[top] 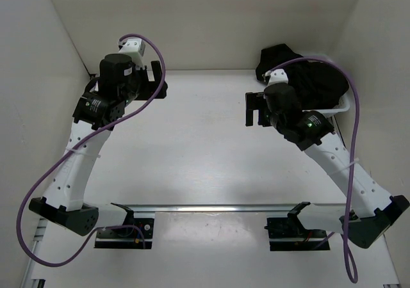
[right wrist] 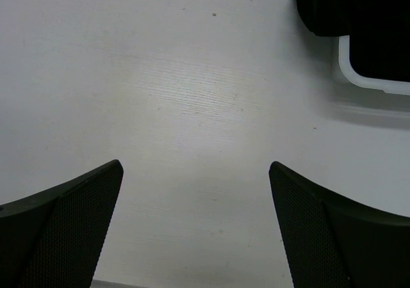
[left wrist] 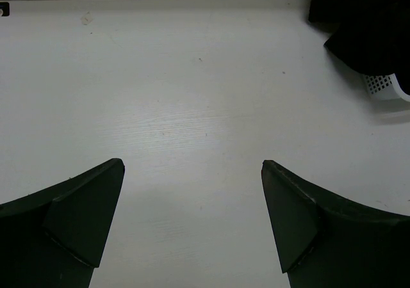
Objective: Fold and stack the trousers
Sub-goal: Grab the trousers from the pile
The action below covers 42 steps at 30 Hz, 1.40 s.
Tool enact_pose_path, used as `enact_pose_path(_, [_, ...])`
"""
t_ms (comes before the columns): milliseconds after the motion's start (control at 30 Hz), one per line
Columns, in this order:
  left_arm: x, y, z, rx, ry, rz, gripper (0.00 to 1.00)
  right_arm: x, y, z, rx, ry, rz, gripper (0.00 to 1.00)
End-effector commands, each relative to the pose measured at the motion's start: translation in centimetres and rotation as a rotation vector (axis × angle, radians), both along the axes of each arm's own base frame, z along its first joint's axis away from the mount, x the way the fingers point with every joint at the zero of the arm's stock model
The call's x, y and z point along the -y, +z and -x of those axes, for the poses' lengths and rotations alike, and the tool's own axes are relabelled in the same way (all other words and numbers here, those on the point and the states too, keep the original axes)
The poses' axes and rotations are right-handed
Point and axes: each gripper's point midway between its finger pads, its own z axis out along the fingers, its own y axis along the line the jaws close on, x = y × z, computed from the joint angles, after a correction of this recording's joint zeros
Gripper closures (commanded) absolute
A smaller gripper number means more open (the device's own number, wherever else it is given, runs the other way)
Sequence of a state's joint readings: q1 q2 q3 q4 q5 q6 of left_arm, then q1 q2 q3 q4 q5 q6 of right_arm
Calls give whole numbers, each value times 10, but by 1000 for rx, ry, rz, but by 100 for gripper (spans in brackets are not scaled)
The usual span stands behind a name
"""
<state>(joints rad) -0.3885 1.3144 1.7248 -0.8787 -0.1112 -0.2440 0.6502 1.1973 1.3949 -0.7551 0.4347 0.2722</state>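
Observation:
The black trousers [top: 320, 77] lie bunched in a white mesh basket [top: 339, 109] at the back right of the table. They also show at the top right of the left wrist view [left wrist: 368, 25] and of the right wrist view [right wrist: 352, 6]. My left gripper [top: 155, 83] is open and empty above the bare table at the back left, far from the trousers. My right gripper [top: 255, 112] is open and empty just left of the basket. In the wrist views the left gripper [left wrist: 192, 166] and the right gripper [right wrist: 195, 166] hold nothing.
White walls enclose the table on the left, back and right. The basket's rim shows in the left wrist view [left wrist: 384, 86] and the right wrist view [right wrist: 359, 83]. A metal rail [top: 211, 207] runs along the near edge between the arm bases.

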Motion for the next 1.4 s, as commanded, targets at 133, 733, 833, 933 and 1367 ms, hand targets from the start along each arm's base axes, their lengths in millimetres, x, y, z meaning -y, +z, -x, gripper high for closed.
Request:
enact_pose_path(133, [0, 6, 5, 22, -13, 15, 0, 23, 15, 5, 71, -89, 7, 0])
enact_pose_path(733, [18, -30, 2, -84, -56, 36, 0, 228, -51, -115, -214, -663, -191, 1])
enact_pose_path(833, [24, -38, -1, -104, -94, 23, 0, 227, -81, -151, -305, -639, -205, 1])
enact_pose_path(933, [25, -41, -3, -114, -94, 19, 0, 219, -91, -189, -319, -590, -261, 1])
enact_pose_path(1367, [26, -39, -11, -105, -94, 1, 0, 223, -125, -262, -294, -525, -276, 100])
